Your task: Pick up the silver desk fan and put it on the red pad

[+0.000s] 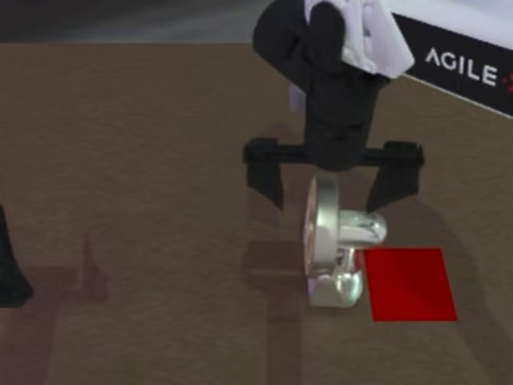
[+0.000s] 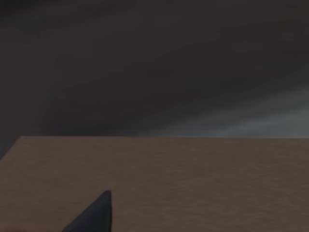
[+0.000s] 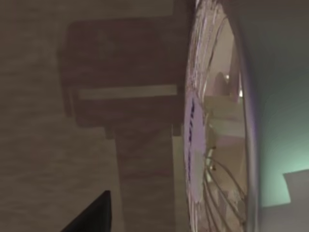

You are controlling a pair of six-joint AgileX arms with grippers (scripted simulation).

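fan: the fan stands upright on the bench, right of centre, its disc head edge-on to the top view with the grille face towards the bench's left and the stubby motor housing poking towards the right

pad: the pad lies flat on the bench just beside the fan's base, on its right; the two look to be touching or nearly so, and I cannot tell which

right hand: my right hand hangs over the far rim of the fan head, fingers spread wide, one on each side of the disc, neither yet touching it as far as I can see

key relation: the fan sits straight below and a little nearer than my right hand; the line between my fingers runs left to right, across the thin disc, so closing should pinch face against back

right wrist view: the fan's grille and chrome rim take up the right part of the frame close up, which fits a hand lined up with the head

left hand: my left hand is parked at the bench's left edge, well apart from the fan; whether it is open or closed I cannot tell

nearer arm: the right, by far

judgement: I am at the reach, grasp not yet made; what remains is to go down, close, lift, then shift a short way right onto the pad

risk: the chrome may slip in a thin pinch
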